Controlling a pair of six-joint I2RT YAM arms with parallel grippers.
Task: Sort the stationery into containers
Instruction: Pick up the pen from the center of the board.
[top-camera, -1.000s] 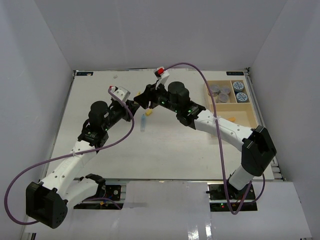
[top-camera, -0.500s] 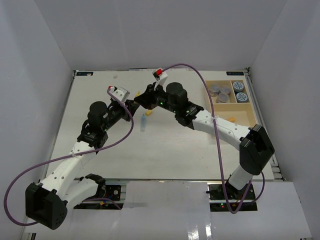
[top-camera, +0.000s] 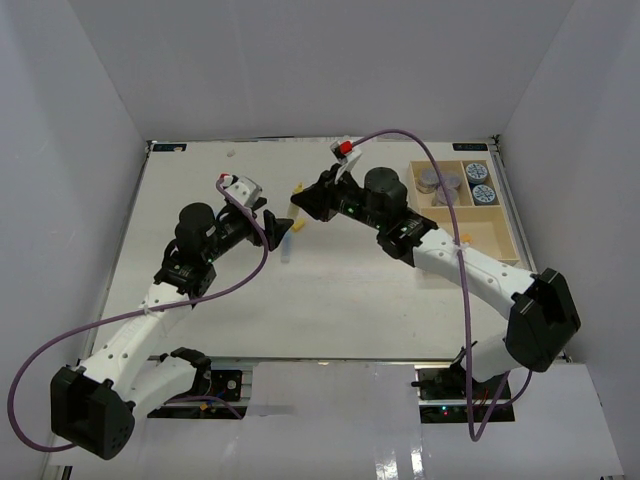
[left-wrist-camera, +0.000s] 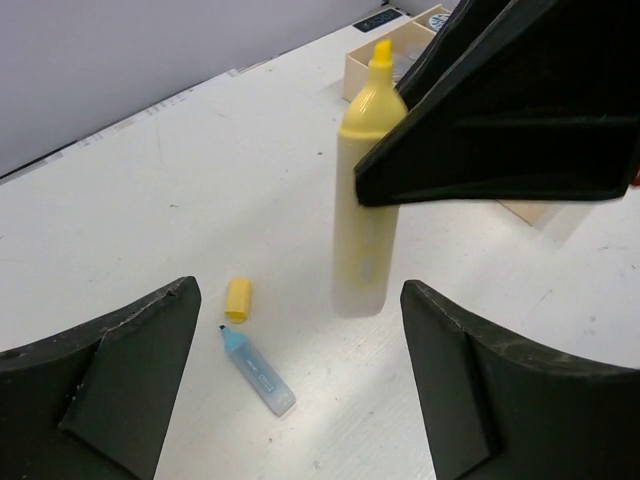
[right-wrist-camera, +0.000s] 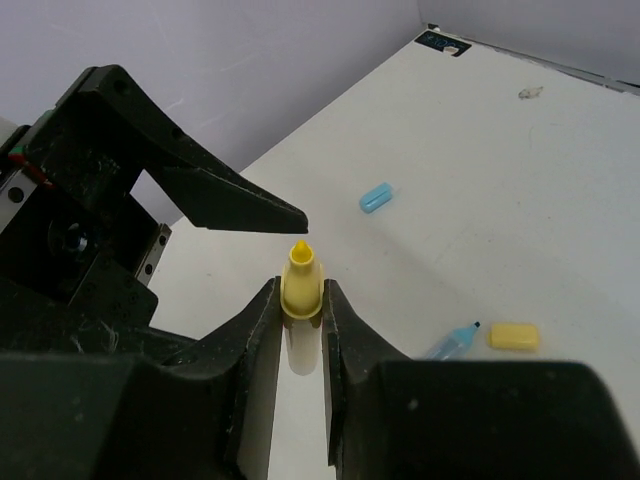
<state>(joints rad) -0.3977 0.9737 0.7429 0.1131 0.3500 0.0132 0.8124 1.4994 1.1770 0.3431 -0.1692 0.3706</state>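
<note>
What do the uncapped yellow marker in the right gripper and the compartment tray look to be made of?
Uncapped yellow marker: probably plastic, smooth and slightly translucent, with a soft sheen on its barrel. Light rectangular compartment tray: looks like pale unfinished wood, matte, with thin flat dividers; the grain is too small to confirm.

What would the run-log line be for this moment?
right gripper: jaws shut on yellow marker | left gripper: jaws open | blue marker, yellow cap: on table

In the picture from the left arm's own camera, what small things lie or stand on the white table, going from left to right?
Yellow cap lying flat → uncapped blue marker lying flat → yellow marker, upright and uncapped, pinched by the black jaws of the right gripper → wooden tray far behind.
</note>
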